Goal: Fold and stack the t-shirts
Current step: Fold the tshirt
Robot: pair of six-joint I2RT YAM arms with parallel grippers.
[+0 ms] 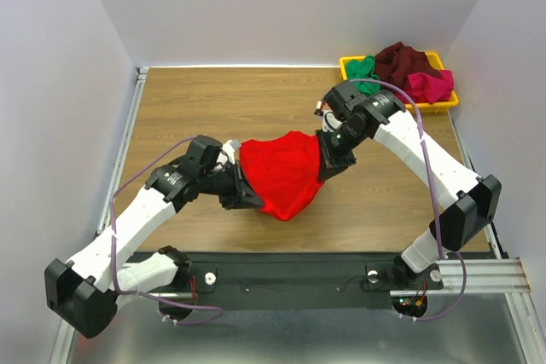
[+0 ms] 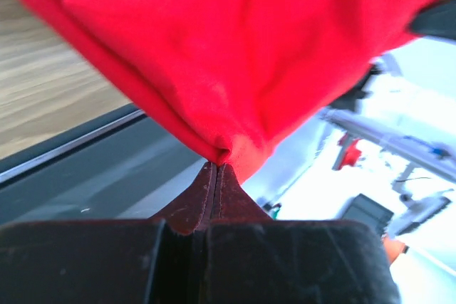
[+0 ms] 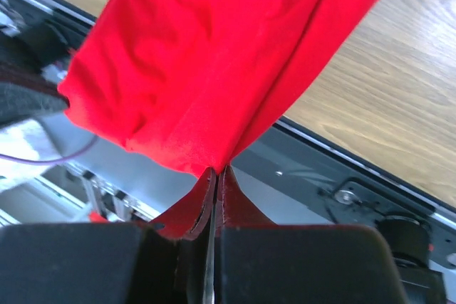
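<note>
Left gripper (image 2: 216, 165) and right gripper (image 3: 216, 170) each pinch shut on an edge of the red t-shirt (image 1: 286, 172) and hold it spread between them over the wooden table (image 1: 213, 108), probably to lay it flat for folding. The green (image 1: 365, 67), maroon (image 1: 401, 61) and pink (image 1: 431, 84) shirts sit heaped in the yellow tray (image 1: 345, 63) at the far right corner. White walls (image 1: 256, 6) enclose the table.
</note>
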